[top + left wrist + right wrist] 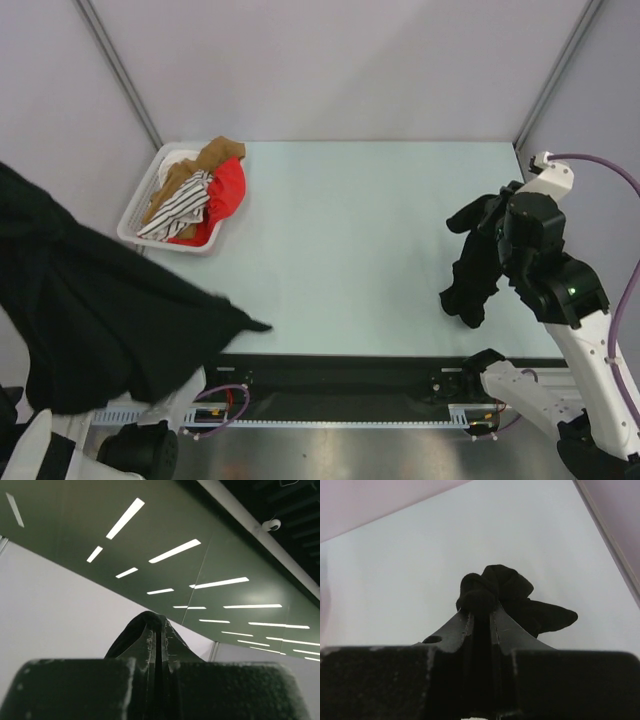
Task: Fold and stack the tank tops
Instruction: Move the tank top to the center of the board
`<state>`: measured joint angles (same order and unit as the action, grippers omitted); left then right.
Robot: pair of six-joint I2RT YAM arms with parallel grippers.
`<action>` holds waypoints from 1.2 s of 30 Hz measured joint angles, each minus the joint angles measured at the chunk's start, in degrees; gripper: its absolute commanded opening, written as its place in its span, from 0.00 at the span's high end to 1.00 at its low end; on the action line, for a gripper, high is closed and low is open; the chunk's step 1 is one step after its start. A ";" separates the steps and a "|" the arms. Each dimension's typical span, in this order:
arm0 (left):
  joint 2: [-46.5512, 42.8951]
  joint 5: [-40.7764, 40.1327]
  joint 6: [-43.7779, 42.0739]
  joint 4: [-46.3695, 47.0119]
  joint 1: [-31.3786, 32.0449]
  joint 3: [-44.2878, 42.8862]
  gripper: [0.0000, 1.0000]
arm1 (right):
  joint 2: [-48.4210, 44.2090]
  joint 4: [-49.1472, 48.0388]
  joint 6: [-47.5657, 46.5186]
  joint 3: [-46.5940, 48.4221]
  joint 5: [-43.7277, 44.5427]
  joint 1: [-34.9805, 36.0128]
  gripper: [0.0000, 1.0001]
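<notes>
1. Top external view: nothing is folded or stacked yet, as far as I can see. The pale worktop (350, 230) has no finished pile on it.
2. The black tank top (90, 300) hangs loose and unfolded at the left of the frame, one tip trailing toward the lower middle.
3. In the left wrist view, my left claw (157, 630) has its fingers almost together, with dark cloth pinched at the tips. I take that to be the black tank top.
4. In the right wrist view, my right claw (482, 611) is clamped nearly closed on a black bundle (505, 592). In the top view it dangles at the right of the frame, well apart from the big black cloth. I cannot tell whether it is a second garment.
5. The red tank top (228, 190) lies crumpled in the white plastic basket (138, 195) at upper left, untouched, so I judge its fold and the stacking are all still ahead.
6. Count: two black cloth masses, one red tank top, one basket. The basket also holds one striped garment (180, 205) and one brown garment (195, 165).
</notes>
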<state>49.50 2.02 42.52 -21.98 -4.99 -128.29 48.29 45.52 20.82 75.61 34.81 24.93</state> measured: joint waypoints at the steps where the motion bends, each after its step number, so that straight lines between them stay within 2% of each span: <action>1: -0.17 -0.02 0.00 -0.15 0.00 -1.18 1.00 | 0.92 -0.13 0.11 0.00 0.07 0.00 1.00; 4: -1.11 -0.46 -0.17 -0.92 0.00 -2.97 1.00 | 5.44 -2.32 0.72 -0.04 -2.64 -0.07 1.00; 7: -4.02 -1.44 -0.57 -1.95 0.02 -1.90 1.00 | 12.28 -7.39 2.16 1.03 -8.90 0.96 1.00; 9: -6.36 -2.21 -0.52 -2.34 0.02 -0.59 1.00 | 20.57 -9.97 3.04 6.49 -12.79 5.22 1.00; 10: -7.34 -2.40 -0.50 -2.45 0.00 -0.09 1.00 | 26.21 -10.43 2.93 12.22 -15.08 8.07 1.00; 11: -8.26 -2.56 -0.46 -2.49 0.00 0.31 1.00 | 32.00 -11.15 2.73 19.08 -17.70 10.97 0.94; 12: -8.92 -2.75 -0.39 -2.51 0.00 0.48 1.00 | 38.32 -12.41 2.51 27.63 -20.85 13.66 0.69; 13: -9.29 -2.82 -0.35 -2.49 0.02 0.66 1.00 | 43.78 -13.07 2.40 35.47 -23.58 15.89 0.38; 15: -9.55 -2.80 0.00 -2.32 0.02 1.14 1.00 | 54.42 -15.21 1.97 53.75 -29.24 19.37 0.29; 16: -9.55 -2.67 0.15 -2.10 0.02 1.84 0.99 | 58.45 -16.20 2.29 61.13 -32.13 20.39 0.14; 18: -9.49 -1.86 0.70 -2.29 0.02 3.96 1.00 | 60.74 -18.75 4.17 66.90 -37.57 20.22 0.03; 20: -9.11 -1.14 1.09 -2.69 0.02 5.90 1.00 | 58.38 -22.91 5.95 63.65 -41.27 18.03 0.00; 26: -7.06 2.84 3.06 -1.14 0.02 15.02 1.00 | 44.83 -29.97 9.27 38.40 -44.94 8.87 0.02; 29: -5.88 5.95 5.20 1.07 0.02 21.55 1.00 | 38.12 -29.97 9.11 23.80 -45.40 6.43 0.07; 36: -0.92 13.66 12.59 10.67 0.31 36.61 1.00 | 24.79 -27.43 6.95 2.71 -44.30 2.16 0.09</action>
<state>48.58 15.68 55.11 -11.31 -4.69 -91.68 73.08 18.09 27.77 78.32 -9.50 27.09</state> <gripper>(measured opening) 0.026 0.917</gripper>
